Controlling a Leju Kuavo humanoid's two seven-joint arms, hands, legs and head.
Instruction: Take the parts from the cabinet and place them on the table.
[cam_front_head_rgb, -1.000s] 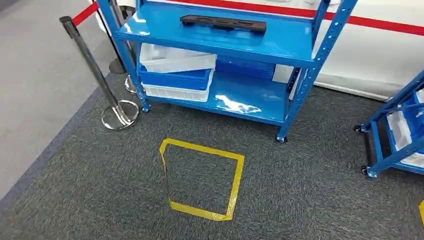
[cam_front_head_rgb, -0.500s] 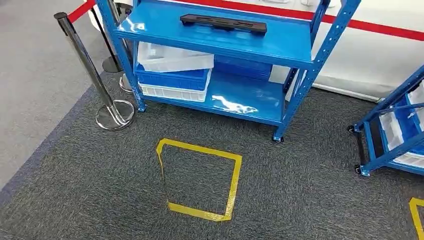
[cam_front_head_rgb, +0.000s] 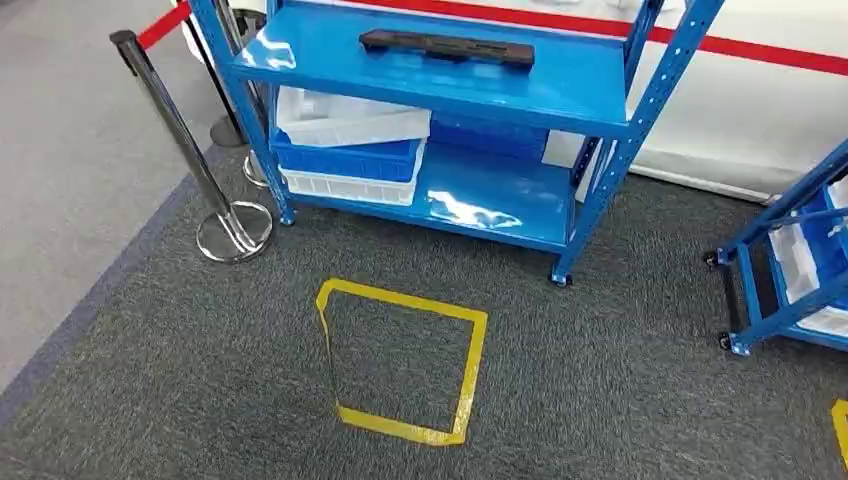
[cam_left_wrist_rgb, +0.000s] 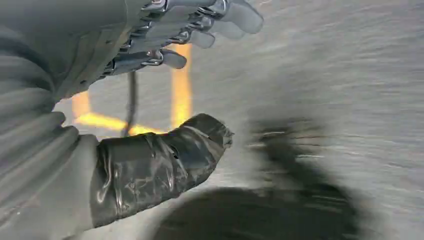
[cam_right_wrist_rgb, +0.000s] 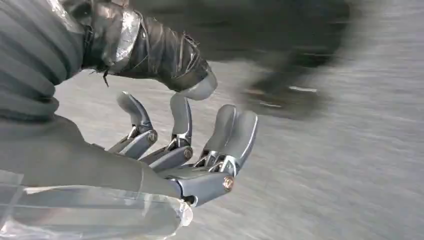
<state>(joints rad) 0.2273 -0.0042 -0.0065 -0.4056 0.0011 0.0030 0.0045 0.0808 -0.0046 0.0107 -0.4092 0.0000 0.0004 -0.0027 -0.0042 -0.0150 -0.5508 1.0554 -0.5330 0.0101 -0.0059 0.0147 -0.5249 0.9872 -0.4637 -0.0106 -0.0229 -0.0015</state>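
**A:** What is nearest underfoot?

**B:** Dark grey carpet (cam_front_head_rgb: 620, 400), with a square of yellow tape (cam_front_head_rgb: 403, 360) stuck on it just short of the shelving. A scrap of another yellow mark (cam_front_head_rgb: 841, 420) shows at the right edge. Off to the left the carpet ends and a paler grey floor (cam_front_head_rgb: 60, 180) begins.

**A:** And the hands?

**B:** Both hang above the carpet, which is blurred in the wrist views. The left hand (cam_left_wrist_rgb: 150, 100) holds nothing, its fingers (cam_left_wrist_rgb: 235, 15) stretched out well away from the taped thumb, with yellow tape lines showing beneath. The right hand (cam_right_wrist_rgb: 175, 145) is empty too, its fingers (cam_right_wrist_rgb: 235, 135) loosely bent and spread apart.

**A:** Further on?

**B:** A chrome stanchion (cam_front_head_rgb: 195, 170) stands on the carpet's left side, a red belt (cam_front_head_rgb: 165, 25) running from its top. Just right of it stands the blue cabinet (cam_front_head_rgb: 630, 130), an open steel rack. Its lower shelf carries stacked bins, white (cam_front_head_rgb: 350, 115) over blue (cam_front_head_rgb: 345, 158) over white.

**A:** Where is the part?

**B:** The long black part (cam_front_head_rgb: 447, 47) lies flat on the cabinet's upper shelf, toward the back. Behind is a white wall (cam_front_head_rgb: 740, 120) with a red stripe. At the far right a second blue rack (cam_front_head_rgb: 780, 260) on castors holds more bins.
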